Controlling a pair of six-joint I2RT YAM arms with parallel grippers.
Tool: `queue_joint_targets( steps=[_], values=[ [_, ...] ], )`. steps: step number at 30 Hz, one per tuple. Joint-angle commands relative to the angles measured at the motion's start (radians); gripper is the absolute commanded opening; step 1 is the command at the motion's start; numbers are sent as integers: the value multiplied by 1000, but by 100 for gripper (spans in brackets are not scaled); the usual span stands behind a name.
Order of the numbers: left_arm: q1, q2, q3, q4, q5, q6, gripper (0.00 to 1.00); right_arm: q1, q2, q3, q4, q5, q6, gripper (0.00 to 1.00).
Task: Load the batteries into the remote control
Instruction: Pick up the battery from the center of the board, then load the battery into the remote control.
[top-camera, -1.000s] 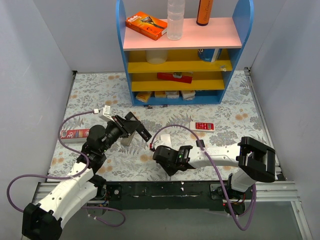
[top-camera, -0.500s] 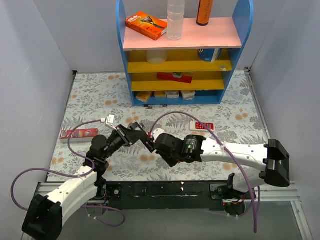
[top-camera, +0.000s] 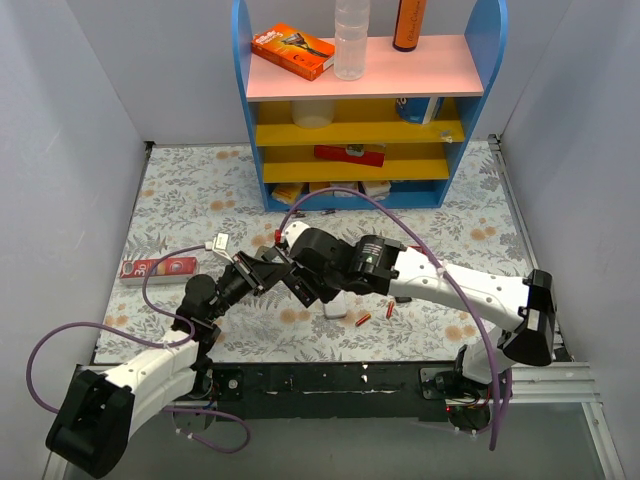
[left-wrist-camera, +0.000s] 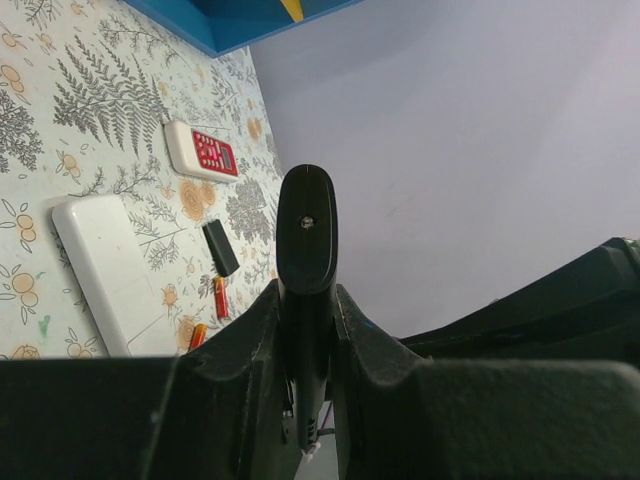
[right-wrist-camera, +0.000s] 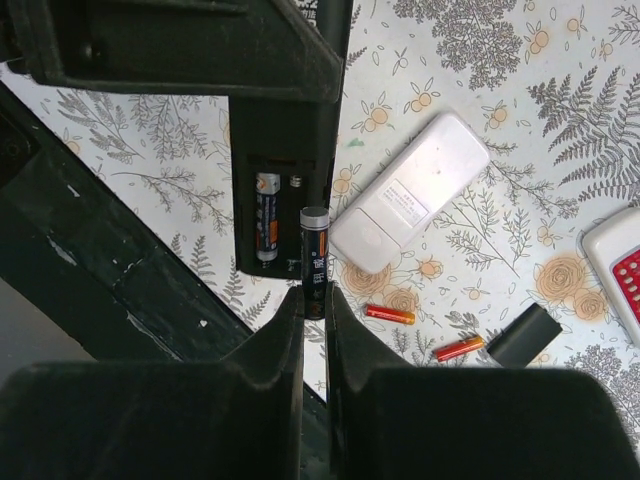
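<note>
My left gripper (left-wrist-camera: 307, 310) is shut on a slim black remote control (right-wrist-camera: 282, 130), held above the table with its battery bay open. One dark battery (right-wrist-camera: 266, 225) lies in the bay's left slot. My right gripper (right-wrist-camera: 315, 300) is shut on a second dark battery (right-wrist-camera: 314, 245), whose silver end sits at the bay's empty right slot. Two red-orange batteries (right-wrist-camera: 390, 314) (right-wrist-camera: 459, 348) lie loose on the floral table. The plain white oblong remote (right-wrist-camera: 410, 205) rests on the table beside them.
A small black battery cover (right-wrist-camera: 524, 335) lies by the loose batteries. A white remote with red buttons (left-wrist-camera: 205, 152) lies farther back. The blue shelf unit (top-camera: 365, 195) stands at the rear, and a red box (top-camera: 160, 267) lies at the left.
The right arm swung from the front edge up and left, bringing its battery to the held remote's bay. The left gripper shifted right with the remote. The white remote and loose batteries are now uncovered.
</note>
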Motion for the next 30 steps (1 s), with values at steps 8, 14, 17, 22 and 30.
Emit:
queue_joint_targets(
  steps=[8, 14, 17, 22, 30],
  values=[
    [-4, 24, -15, 109, -12, -47, 0, -33, 99, 93, -75, -52, -40, 1],
    [-4, 56, -15, 124, -17, -47, 0, -33, 110, 127, -86, -69, -57, 1],
    [-4, 67, -15, 132, -20, -45, 0, -32, 116, 135, -89, -77, -60, 1],
    [-4, 79, -15, 143, -22, -47, 0, -33, 131, 146, -98, -91, -64, 1],
    [-6, 76, -22, 172, -14, -62, 0, -33, 159, 153, -115, -89, -64, 1]
  ],
)
